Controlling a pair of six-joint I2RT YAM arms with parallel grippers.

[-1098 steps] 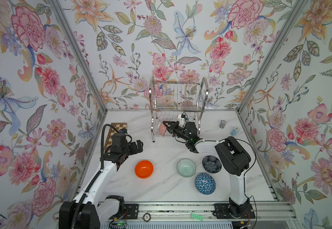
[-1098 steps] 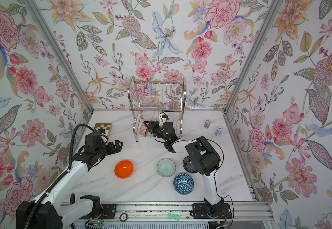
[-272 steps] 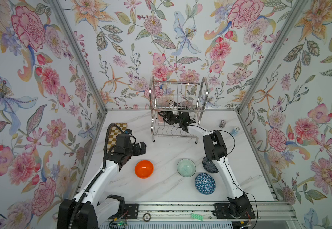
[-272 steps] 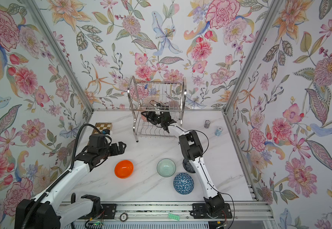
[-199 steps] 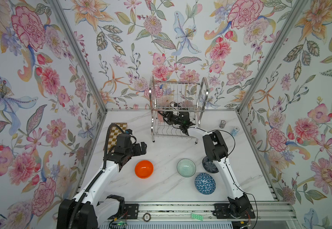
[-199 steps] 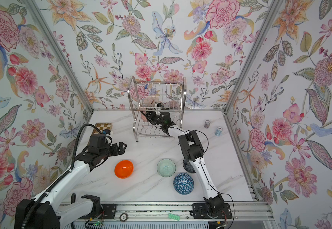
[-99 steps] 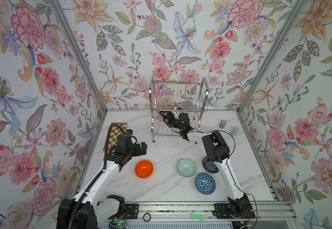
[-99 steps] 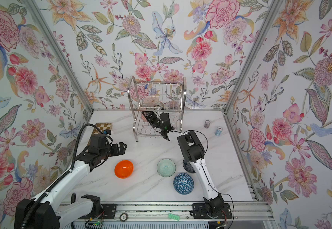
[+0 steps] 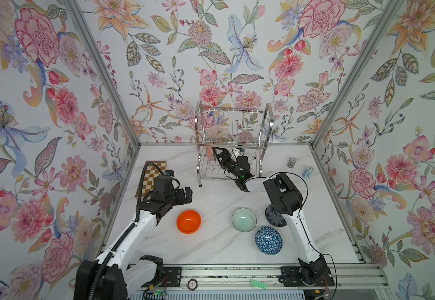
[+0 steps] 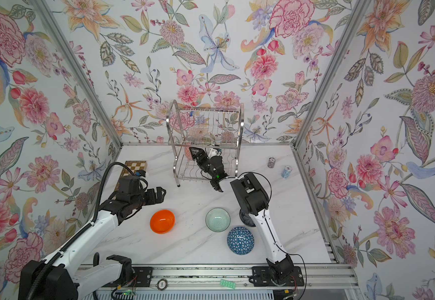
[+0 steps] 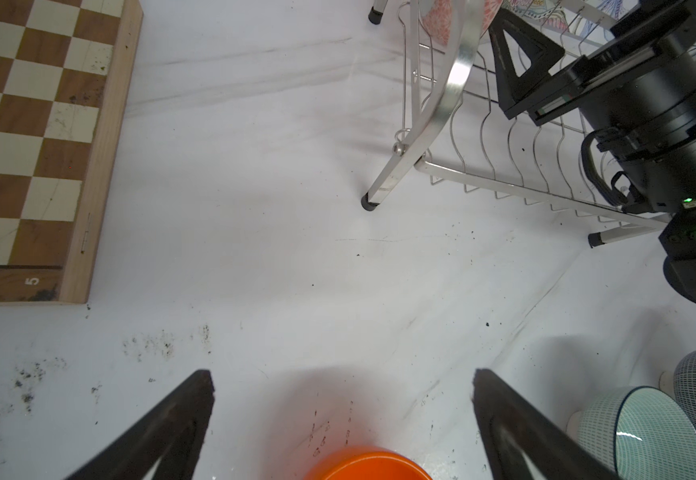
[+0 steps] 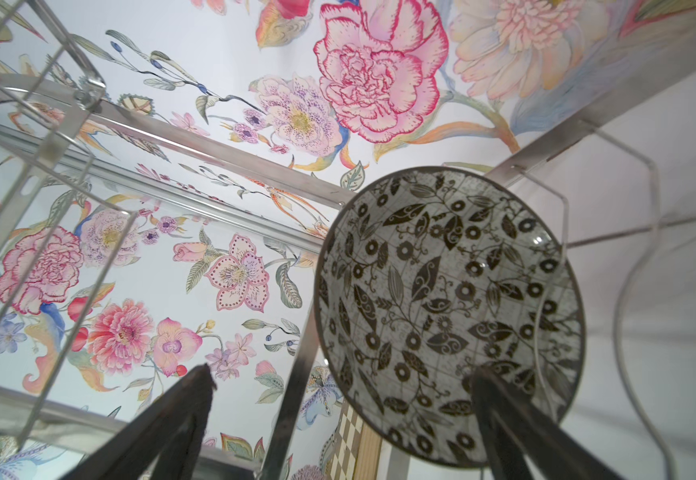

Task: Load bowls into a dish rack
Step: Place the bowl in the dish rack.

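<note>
The chrome dish rack [image 9: 233,122] [image 10: 206,122] stands at the back of the table. A black-and-white floral bowl [image 12: 450,316] stands on edge in its lower shelf, its pinkish outside showing in the left wrist view [image 11: 454,20]. My right gripper [image 9: 220,155] [image 12: 342,372] is open just in front of that bowl, inside the lower tier. The orange bowl [image 9: 188,221] [image 11: 369,463], mint bowl [image 9: 244,219], navy bowl [image 9: 273,218] and blue triangle bowl [image 9: 268,240] sit on the table. My left gripper [image 9: 186,194] [image 11: 342,376] hangs open above the table, just behind the orange bowl.
A brown-and-cream chessboard [image 9: 154,174] [image 11: 26,124] lies at the left by the wall. Two small patterned cylinders [image 9: 291,162] [image 9: 307,172] stand at the back right. My right arm [image 9: 283,197] partly covers the navy bowl. Floral walls close in three sides.
My right gripper has let go of the floral bowl in the rack's lower shelf and is drawing back toward the front. The left arm has barely moved.
</note>
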